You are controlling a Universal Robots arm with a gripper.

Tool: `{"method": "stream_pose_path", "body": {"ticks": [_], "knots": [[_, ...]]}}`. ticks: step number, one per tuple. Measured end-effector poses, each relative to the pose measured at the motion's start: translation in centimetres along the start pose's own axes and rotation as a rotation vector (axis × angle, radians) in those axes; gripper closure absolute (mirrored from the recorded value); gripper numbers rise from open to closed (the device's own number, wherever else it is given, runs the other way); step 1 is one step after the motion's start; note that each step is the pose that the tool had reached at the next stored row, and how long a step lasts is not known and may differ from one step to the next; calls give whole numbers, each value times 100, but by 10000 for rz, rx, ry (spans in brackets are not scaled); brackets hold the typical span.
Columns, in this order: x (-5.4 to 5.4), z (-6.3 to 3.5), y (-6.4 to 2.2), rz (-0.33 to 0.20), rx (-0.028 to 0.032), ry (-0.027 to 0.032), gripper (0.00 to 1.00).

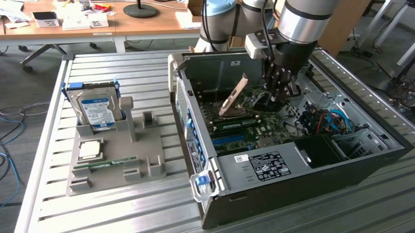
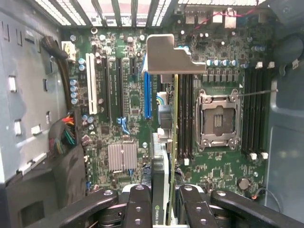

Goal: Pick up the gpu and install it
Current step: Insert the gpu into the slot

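Two containers sit on the slatted tabletop (image 1: 116,213) right now. First is the open computer case (image 1: 292,194), lying on its side toward the tabletop's edge on the exterior view's right. Inside there's the green motherboard (image 1: 259,133), a tangle of blue and orange cables (image 1: 331,121) at the case's right end, and a cover (image 1: 266,165) with a printed label along the near wall.

The arm (image 1: 302,24) reaches down into the case, and the jaws are pinched narrow on the gpu (image 1: 233,97), gripping it by one end. So the gpu is up in the air inside the case, tilted above the board and not seated in any slot.

From the wrist view the gpu (image 2: 168,57) runs edge-on straight out from between the black fingers (image 2: 140,204), metal bracket at the far end. It hangs over the strip between the blue slot (image 2: 147,95) and the CPU socket (image 2: 217,118).

Second is the gray holder (image 1: 116,179), near the tabletop's edge on the exterior view's left. A hard drive (image 1: 97,109) with a blue label stands upright in its far slot. A square processor chip (image 1: 89,149) lies flat in the middle, and a thin green memory stick (image 1: 107,164) lies just nearer the tabletop's front edge.
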State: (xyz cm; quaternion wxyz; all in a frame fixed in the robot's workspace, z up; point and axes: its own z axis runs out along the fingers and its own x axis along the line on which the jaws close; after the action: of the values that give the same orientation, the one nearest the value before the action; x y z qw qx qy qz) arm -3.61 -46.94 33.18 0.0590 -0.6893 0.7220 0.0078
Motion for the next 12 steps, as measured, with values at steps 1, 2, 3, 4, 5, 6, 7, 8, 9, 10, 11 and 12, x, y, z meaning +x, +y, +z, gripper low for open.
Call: {"method": "stream_pose_path", "body": {"ticks": [1, 2, 3, 4, 5, 6, 7, 8, 9, 10, 11, 12], "knots": [[2, 13, 9, -7, -1, -1, 73], [4, 30, 14, -24, -3, -7, 73], [5, 46, 15, -55, -6, -12, 73], [6, 60, 17, -92, -9, -14, 73], [6, 71, 18, -147, -15, -17, 73], [3, 79, 18, -210, -21, -20, 73], [0, 87, 19, -262, -26, -25, 73], [-2, 96, 21, -313, -31, -29, 73], [-3, 105, 28, -354, -35, -34, 73], [-3, 113, 40, -386, -38, -37, 73], [-4, 121, 52, -416, -41, -38, 73], [-3, 128, 65, -440, -43, -41, 73]]}}
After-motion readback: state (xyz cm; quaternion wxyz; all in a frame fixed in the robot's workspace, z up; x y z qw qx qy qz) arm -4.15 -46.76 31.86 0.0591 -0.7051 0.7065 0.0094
